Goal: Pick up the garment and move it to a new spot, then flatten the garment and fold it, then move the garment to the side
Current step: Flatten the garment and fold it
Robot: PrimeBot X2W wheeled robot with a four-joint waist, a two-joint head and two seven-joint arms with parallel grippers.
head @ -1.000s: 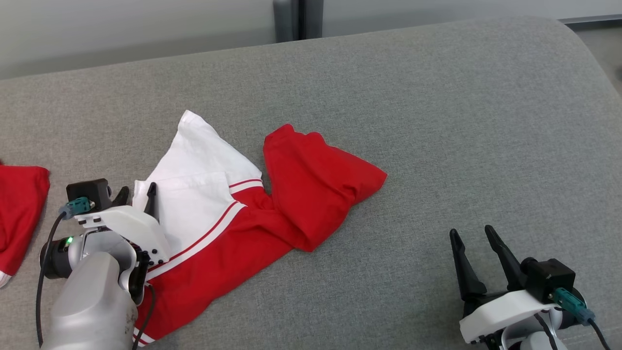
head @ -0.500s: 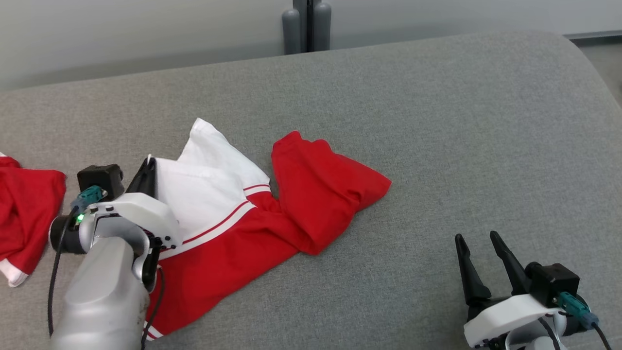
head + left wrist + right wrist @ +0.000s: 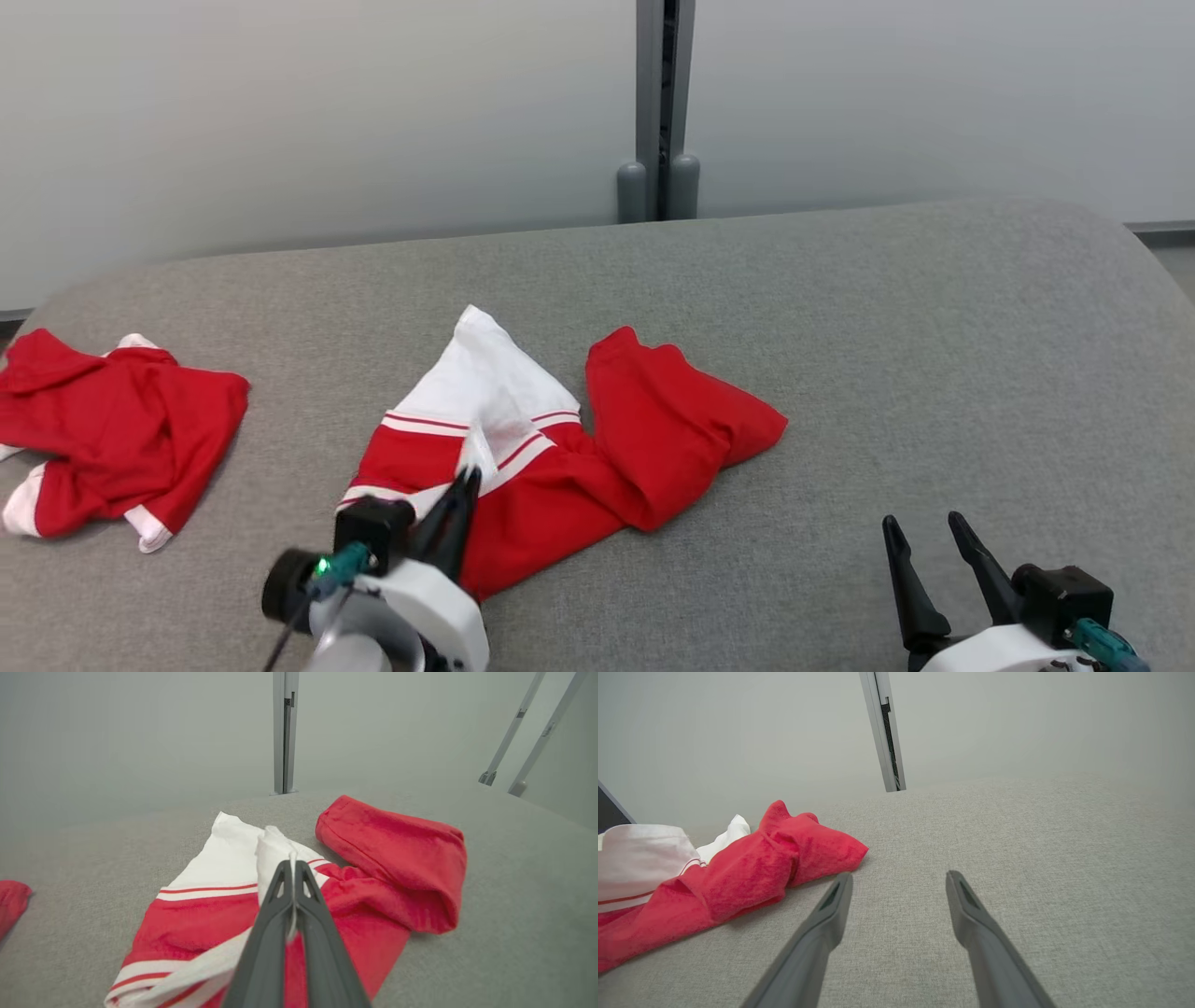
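So your garment [image 3: 597, 457] is a red piece with a white panel and red-and-white stripe trim, lying crumpled near the middle of the grey bench [image 3: 887, 327]. Its red end on the right is doubled over in a puffy fold. One white edge stands up off the rest, pinched in the left gripper [image 3: 465, 485].

Wide grey woven-fabric upholstered surface [image 3: 934, 327], two garments down on it.
And here it is: the red-and-white cloth garment [image 3: 653, 439] lies crumpled near the middle, its white panel with thin red stripes toward the left and a bunched red lobe out to the right (one white corner is raised off the fabric). Well apart, over by the left edge, a second crumpled red garment with white trim [image 3: 121, 420] sits on the same grey surface, whose far corners curve away rounded.
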